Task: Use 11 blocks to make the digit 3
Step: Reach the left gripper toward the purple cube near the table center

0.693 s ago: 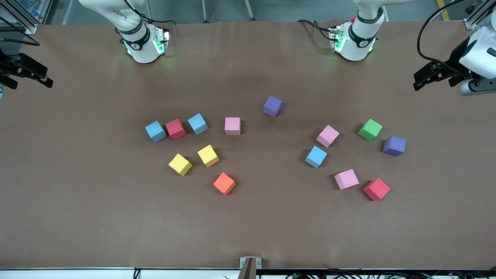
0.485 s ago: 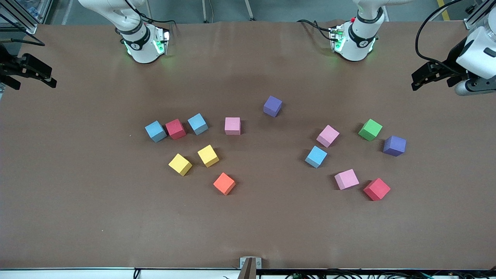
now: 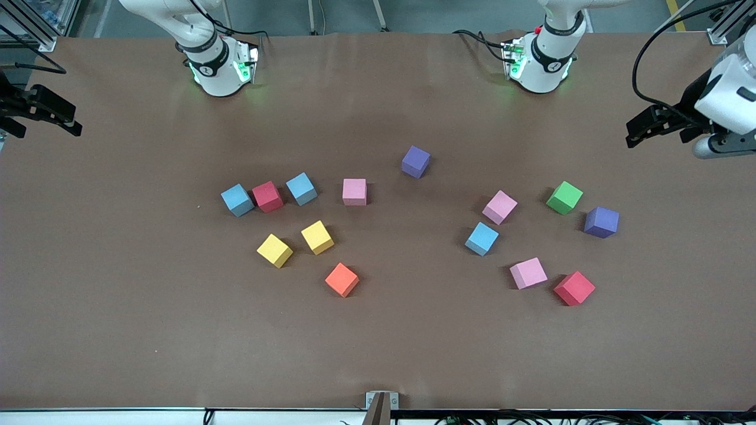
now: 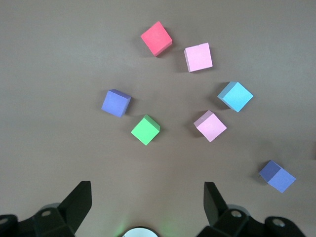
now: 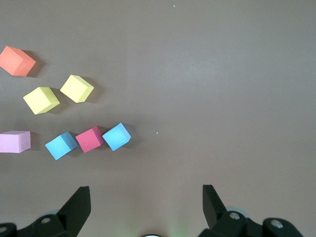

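Note:
The blocks lie loose on the brown table in two groups. Toward the right arm's end are a blue [image 3: 237, 199], a red [image 3: 267, 196] and a blue cube [image 3: 301, 188] close in a row, a pink cube [image 3: 354, 192] and two yellow cubes [image 3: 318, 237]. Toward the left arm's end are pink [image 3: 499, 207], blue [image 3: 482, 238], green [image 3: 564, 197], purple [image 3: 601, 222], pink [image 3: 528, 273] and red [image 3: 574, 288] cubes. Another purple cube [image 3: 416, 161] sits mid-table. My left gripper [image 3: 633, 134] [image 4: 148, 186] and right gripper [image 3: 69, 121] [image 5: 145, 189] hang open and empty at the table's ends.
An orange cube [image 3: 341, 279] lies nearer the front camera than the yellow cubes; it also shows in the right wrist view [image 5: 17, 60]. Both arm bases [image 3: 221, 68] stand along the table's back edge. A small metal bracket [image 3: 381, 401] sits at the front edge.
Both grippers have shifted only slightly at the table's ends. No block has moved.

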You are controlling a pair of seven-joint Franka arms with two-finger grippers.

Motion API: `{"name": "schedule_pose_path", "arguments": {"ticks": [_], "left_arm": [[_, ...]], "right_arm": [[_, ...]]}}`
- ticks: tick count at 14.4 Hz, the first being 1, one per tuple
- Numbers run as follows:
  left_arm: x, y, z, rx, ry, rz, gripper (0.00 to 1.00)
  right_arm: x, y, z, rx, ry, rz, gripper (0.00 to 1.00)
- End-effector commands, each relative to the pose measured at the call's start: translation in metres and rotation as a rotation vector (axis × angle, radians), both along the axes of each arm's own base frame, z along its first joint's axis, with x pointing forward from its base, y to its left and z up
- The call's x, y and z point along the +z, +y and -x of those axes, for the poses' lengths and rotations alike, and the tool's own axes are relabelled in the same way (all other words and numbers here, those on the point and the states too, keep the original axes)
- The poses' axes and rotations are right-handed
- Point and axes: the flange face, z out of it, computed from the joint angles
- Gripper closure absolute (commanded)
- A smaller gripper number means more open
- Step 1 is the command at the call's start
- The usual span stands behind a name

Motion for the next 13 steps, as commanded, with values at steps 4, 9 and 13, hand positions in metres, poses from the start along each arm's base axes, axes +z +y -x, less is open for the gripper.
{"name": "schedule_pose_path", "arguments": {"ticks": [4,9,13], "left_arm": [[-0.066,-0.074,-0.003,0.075,0.052,-0.01,0.0],[-0.16,-0.12,0.013,0.087,0.041,-0.009,0.0],[-0.233,-0.183,0.059,0.262,0.029,-0.029,0.0]], "right_arm": [[-0.002,0.001,0.002,-0.017,0.004,-0.003,0.0],[-0.002,-0.001,0.002,-0.021,0.002,-0.041,0.0],[-0.001,-0.001,0.003,-0.015,0.008,-0.037,0.0]]}}
